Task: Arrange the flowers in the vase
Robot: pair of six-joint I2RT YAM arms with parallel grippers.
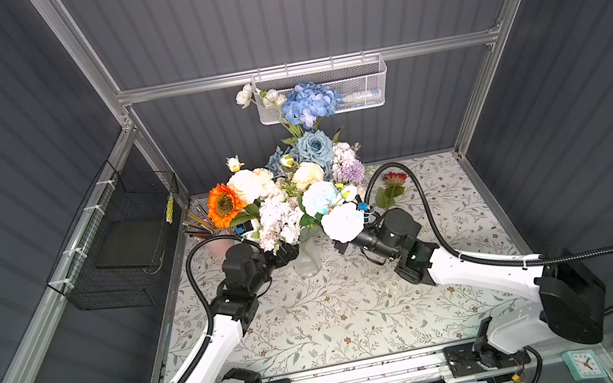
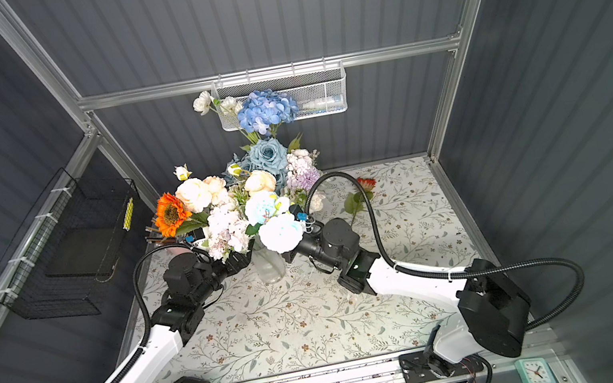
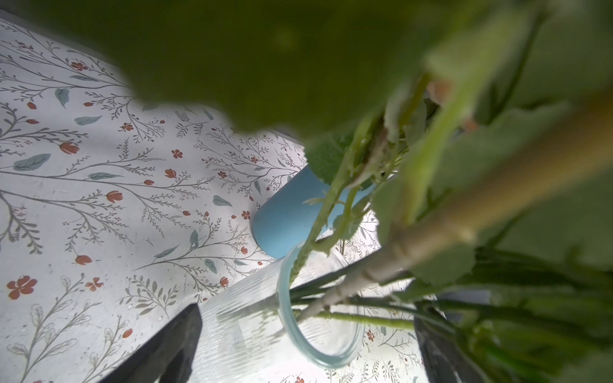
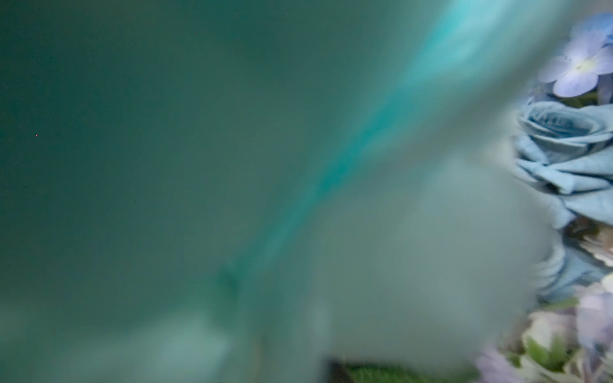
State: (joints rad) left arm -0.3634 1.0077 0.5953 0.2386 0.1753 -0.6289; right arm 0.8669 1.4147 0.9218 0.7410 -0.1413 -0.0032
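Left gripper [image 1: 285, 252]: fingers [image 3: 174, 345] spread, one either side of the vase [image 1: 307, 263] holding the flowers [image 1: 289, 199]. Right gripper [image 1: 341, 245] mostly hidden behind a white bloom [image 1: 343, 222]; cannot tell its finger state.

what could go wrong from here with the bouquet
1. The glass vase is slim and carries a wide, heavy-looking bunch; the left gripper only straddles it with open jaws, so a sideways push could tip it.
2. The white-and-aqua bloom smothers the right wrist view, so its stem may miss the vase mouth unseen.
3. The red flower lies by the right arm's cable, which might drag it.
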